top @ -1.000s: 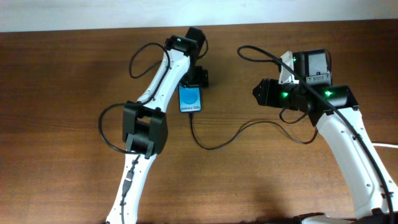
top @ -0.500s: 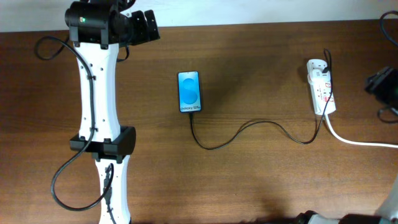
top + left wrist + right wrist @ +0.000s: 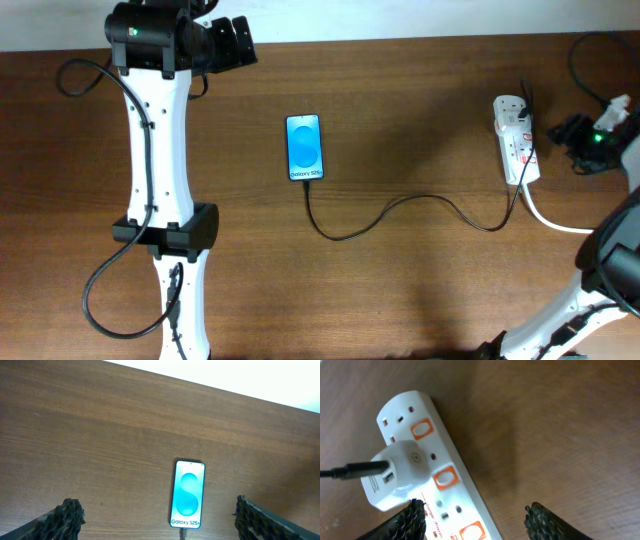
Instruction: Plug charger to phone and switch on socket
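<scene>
The phone [image 3: 305, 148] lies flat mid-table with its blue screen lit; it also shows in the left wrist view [image 3: 188, 493]. The thin black charger cable [image 3: 400, 205] runs from the phone's near end, where its tip [image 3: 182, 533] sits at the port, across to a white adapter [image 3: 395, 475] plugged into the socket strip [image 3: 516, 140]. The strip's orange switches [image 3: 445, 476] show in the right wrist view. My left gripper [image 3: 232, 42] is open at the far left, away from the phone. My right gripper [image 3: 572, 133] is open just right of the strip [image 3: 470, 505].
The strip's thick white cord [image 3: 570, 224] runs off to the right edge. The left arm [image 3: 155, 150] stretches down the left side of the wooden table [image 3: 400, 300]. A white wall borders the table's far edge [image 3: 280, 385].
The right gripper has moved in beside the socket strip from the right edge. The left arm, phone and cable have not moved in the last half second.
</scene>
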Robot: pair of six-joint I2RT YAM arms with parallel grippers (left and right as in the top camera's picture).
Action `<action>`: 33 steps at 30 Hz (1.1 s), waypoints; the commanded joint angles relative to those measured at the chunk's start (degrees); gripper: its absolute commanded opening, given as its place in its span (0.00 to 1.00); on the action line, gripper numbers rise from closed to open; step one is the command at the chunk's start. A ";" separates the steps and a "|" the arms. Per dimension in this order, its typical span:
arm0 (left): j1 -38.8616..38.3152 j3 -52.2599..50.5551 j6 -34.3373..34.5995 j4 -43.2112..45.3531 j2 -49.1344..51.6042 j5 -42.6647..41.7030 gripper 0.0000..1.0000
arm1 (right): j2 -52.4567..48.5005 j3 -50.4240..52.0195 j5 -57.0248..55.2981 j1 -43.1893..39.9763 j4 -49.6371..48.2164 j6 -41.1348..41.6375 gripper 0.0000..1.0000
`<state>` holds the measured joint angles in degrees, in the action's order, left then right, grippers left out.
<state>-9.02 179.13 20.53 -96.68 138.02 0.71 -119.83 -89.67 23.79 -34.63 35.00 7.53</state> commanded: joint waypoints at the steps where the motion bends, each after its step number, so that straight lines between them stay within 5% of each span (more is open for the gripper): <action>1: 0.17 -0.07 -0.90 -0.02 -0.46 0.59 0.99 | -2.19 -0.24 -3.45 3.30 -2.10 -1.11 0.67; 9: 0.20 -0.07 -0.90 -0.02 -0.46 0.59 0.99 | -4.24 -0.24 -10.78 5.53 -3.10 0.04 0.67; 33: 0.20 -0.07 -0.90 -0.02 -0.46 0.61 0.99 | -7.21 0.94 -9.01 8.92 -4.09 2.40 0.67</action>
<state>-9.02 179.13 20.51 -96.66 138.02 0.69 -125.10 -90.13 12.69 -28.38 29.69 10.39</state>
